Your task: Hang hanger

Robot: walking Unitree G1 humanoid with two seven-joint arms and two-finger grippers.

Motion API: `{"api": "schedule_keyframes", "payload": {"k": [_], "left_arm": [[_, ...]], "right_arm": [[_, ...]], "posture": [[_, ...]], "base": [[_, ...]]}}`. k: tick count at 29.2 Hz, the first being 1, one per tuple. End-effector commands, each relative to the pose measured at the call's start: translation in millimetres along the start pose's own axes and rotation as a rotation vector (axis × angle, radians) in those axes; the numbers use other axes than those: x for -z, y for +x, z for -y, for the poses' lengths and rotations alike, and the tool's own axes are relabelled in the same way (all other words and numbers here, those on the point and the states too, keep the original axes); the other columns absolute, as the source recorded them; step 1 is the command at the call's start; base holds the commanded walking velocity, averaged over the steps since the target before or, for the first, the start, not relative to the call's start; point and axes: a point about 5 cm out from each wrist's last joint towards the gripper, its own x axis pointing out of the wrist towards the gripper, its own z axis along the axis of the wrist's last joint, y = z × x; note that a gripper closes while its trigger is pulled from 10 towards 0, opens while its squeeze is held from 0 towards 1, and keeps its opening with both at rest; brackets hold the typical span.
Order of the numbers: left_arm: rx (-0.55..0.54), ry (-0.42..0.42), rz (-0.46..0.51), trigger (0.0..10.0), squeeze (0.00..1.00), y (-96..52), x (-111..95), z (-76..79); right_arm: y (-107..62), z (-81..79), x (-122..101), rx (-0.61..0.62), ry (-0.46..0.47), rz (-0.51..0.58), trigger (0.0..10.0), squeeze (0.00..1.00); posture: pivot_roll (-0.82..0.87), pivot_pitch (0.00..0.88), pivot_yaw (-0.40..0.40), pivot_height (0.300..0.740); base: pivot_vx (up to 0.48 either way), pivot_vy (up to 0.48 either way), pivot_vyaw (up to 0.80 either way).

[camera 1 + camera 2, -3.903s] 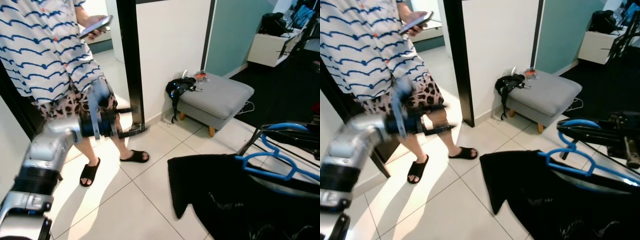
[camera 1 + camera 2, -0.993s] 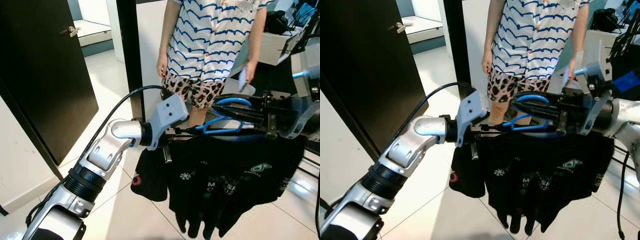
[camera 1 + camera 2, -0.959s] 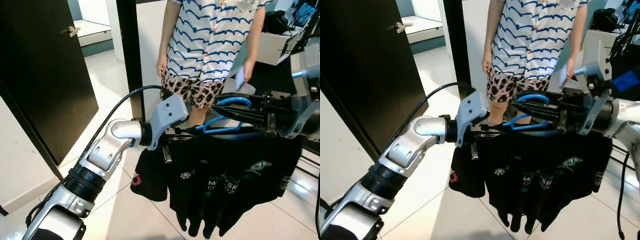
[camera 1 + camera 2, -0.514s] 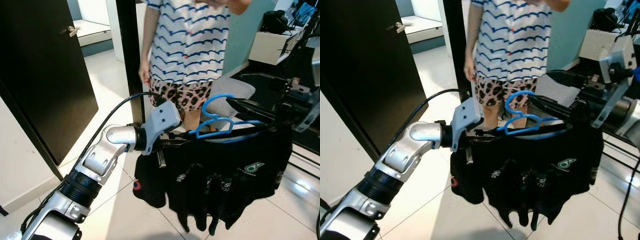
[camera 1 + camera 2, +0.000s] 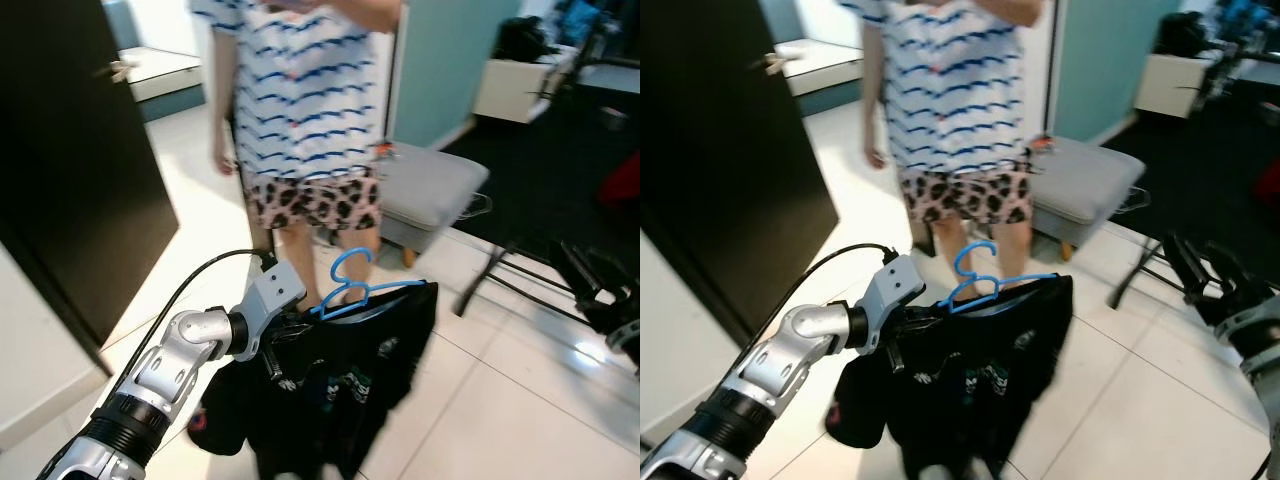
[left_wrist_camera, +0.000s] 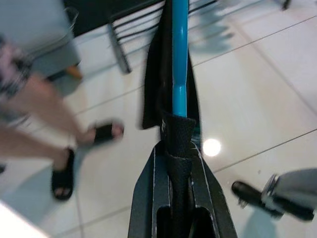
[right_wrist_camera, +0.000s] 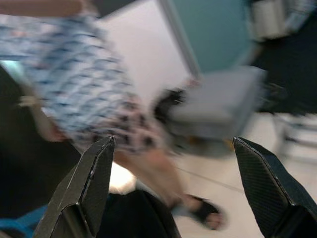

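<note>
The left gripper (image 6: 177, 148) is clamped on one end of the blue hanger (image 5: 352, 289), holding it and the black shirt (image 5: 330, 385) out over the tile. The right gripper (image 7: 178, 183) is spread wide, holding nothing. A person (image 5: 300, 110) stands just behind, so I'd worry about the shirt's weight twisting the hanger out, or bumping them.
</note>
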Motion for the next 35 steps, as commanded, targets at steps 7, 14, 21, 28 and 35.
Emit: {"api": "schedule_keyframes", "payload": {"k": [7,14,21,28,35], "left_arm": [[-0.112,-0.177,0.128,10.0,0.00,2.2,7.5,8.2],[-0.115,-0.186,0.195,10.0,0.00,8.1,-4.7,11.5],[-0.128,-0.191,0.199,10.0,0.00,13.7,-7.4,13.9],[-0.156,-0.200,0.226,10.0,0.00,17.4,-14.1,16.3],[-0.144,-0.182,0.291,10.0,0.00,23.8,-37.9,22.2]], "right_arm": [[-25.9,18.3,89.0,0.255,0.044,-0.256,10.0,0.00],[-30.2,13.7,101.8,0.296,0.035,-0.290,10.0,0.00],[-25.5,7.9,110.1,0.298,0.006,-0.307,10.0,0.00],[-23.2,7.3,119.4,0.298,-0.028,-0.327,10.0,0.00],[-22.3,8.6,119.9,0.307,-0.065,-0.320,10.0,0.00]], "posture": [[0.07,0.000,0.043,0.740],[0.05,0.000,0.047,0.740],[0.05,0.000,0.043,0.740],[0.06,0.000,0.032,0.740],[0.06,0.000,0.029,0.740]], "base": [[0.182,0.000,-0.75],[0.480,0.000,-0.76],[0.480,0.000,-0.76],[0.480,0.000,-0.76],[0.480,0.000,-0.44]]}}
